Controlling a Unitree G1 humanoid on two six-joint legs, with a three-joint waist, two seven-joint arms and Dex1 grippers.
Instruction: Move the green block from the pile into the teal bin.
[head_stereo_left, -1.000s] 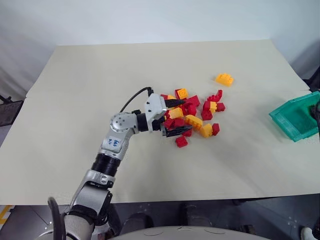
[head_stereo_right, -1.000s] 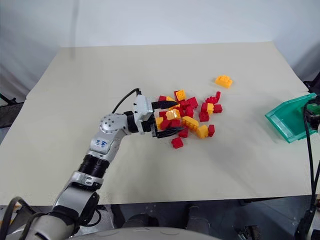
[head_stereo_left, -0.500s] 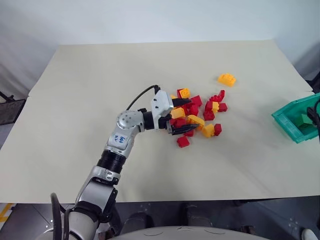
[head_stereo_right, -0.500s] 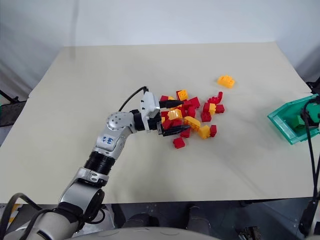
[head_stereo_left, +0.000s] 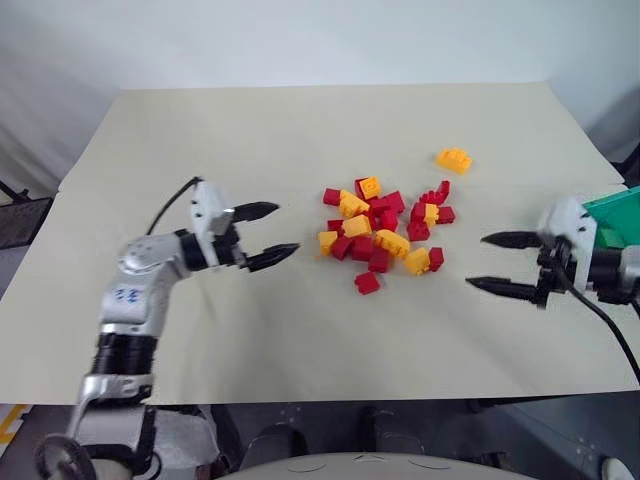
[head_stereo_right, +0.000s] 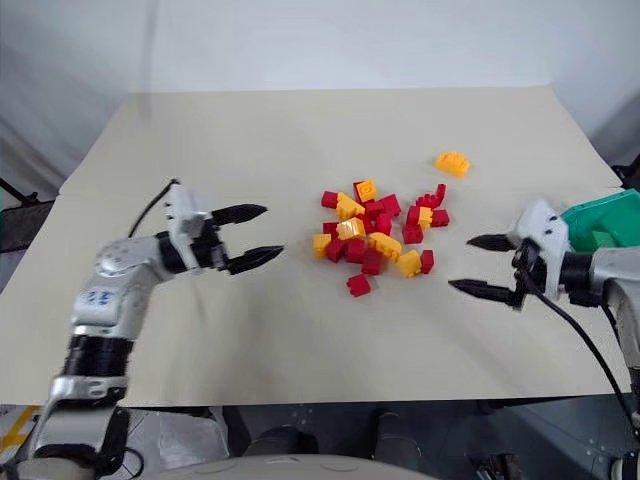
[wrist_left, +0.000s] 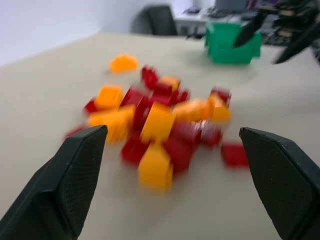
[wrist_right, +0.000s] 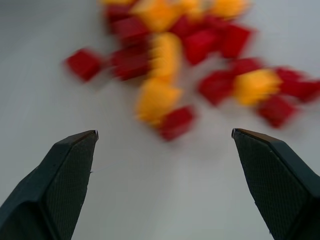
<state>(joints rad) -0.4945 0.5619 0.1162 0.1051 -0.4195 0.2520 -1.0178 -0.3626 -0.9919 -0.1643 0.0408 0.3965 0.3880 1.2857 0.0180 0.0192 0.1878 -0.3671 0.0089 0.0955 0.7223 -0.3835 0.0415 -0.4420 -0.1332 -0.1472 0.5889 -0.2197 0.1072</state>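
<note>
Small dark-green studded plastic brick (head_stereo_right: 602, 240) lies inside translucent teal-green rectangular plastic bin (head_stereo_right: 608, 212) at table's right edge. Heap of small red and yellow-orange studded plastic bricks (head_stereo_left: 385, 236) sits mid-table on beige tabletop (head_stereo_left: 300, 150); single yellow-orange brick (head_stereo_left: 452, 158) lies apart, beyond heap toward far right. Left gripper (head_stereo_left: 268, 233) hovers left of heap, black fingers spread wide, empty. Right gripper (head_stereo_left: 497, 263) hovers between heap and bin, fingers spread wide, empty, pointing toward heap.
</note>
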